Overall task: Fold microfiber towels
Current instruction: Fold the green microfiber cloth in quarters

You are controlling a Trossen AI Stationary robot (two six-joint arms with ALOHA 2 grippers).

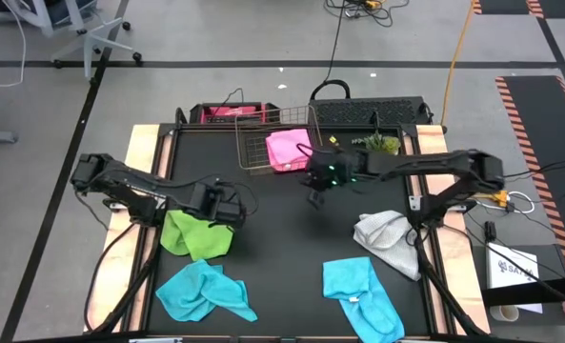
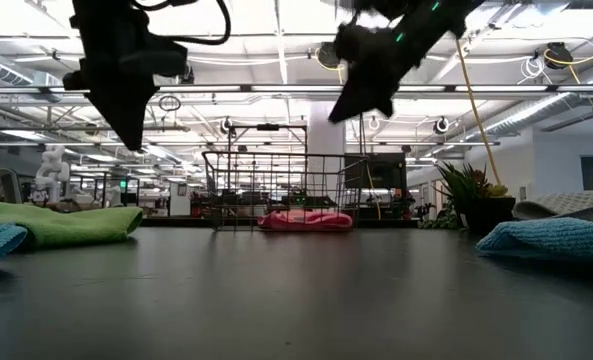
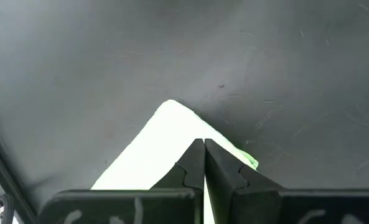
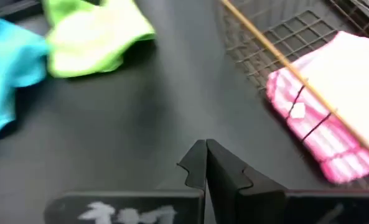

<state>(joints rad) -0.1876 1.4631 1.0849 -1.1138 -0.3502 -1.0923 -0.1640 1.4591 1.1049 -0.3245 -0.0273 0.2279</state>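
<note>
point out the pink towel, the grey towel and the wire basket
pink towel (image 1: 285,150), high view, middle of the cloth
grey towel (image 1: 387,238), high view, its centre
wire basket (image 1: 249,143), high view, left mesh wall

arms: two, dark, near black, built of jointed segments
left gripper (image 3: 203,163): two flat black fingers with stepped, notched inner edges, on a wide black bar with faint pale markings
right gripper (image 4: 206,163): same black notched fingers, pale scuffed markings on its bar
lights: small green glow on the right arm's wrist
cables: black ones trailing along both arms
</note>
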